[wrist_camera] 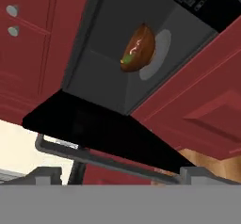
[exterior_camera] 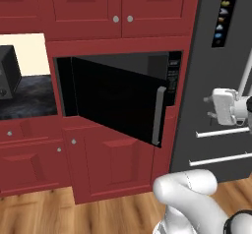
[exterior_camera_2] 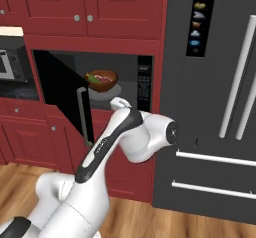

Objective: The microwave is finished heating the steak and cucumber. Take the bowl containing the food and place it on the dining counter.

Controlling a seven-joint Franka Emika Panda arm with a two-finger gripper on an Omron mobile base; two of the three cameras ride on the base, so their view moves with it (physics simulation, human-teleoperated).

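The microwave [exterior_camera_2: 95, 87] door [exterior_camera: 115, 102] stands swung open. Inside, the brown bowl [exterior_camera_2: 102, 80] with red steak [wrist_camera: 137, 46] and green cucumber [wrist_camera: 126, 58] sits on the round plate [exterior_camera_2: 102, 93] near the middle of the floor. The fingers [wrist_camera: 120, 173] are spread wide apart, holding nothing, in front of the door handle [wrist_camera: 94, 158].

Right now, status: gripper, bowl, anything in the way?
Gripper open, empty, short of the microwave. Bowl inside on the turntable, food in it. Door swung open; its handle crosses just ahead of the fingertips.
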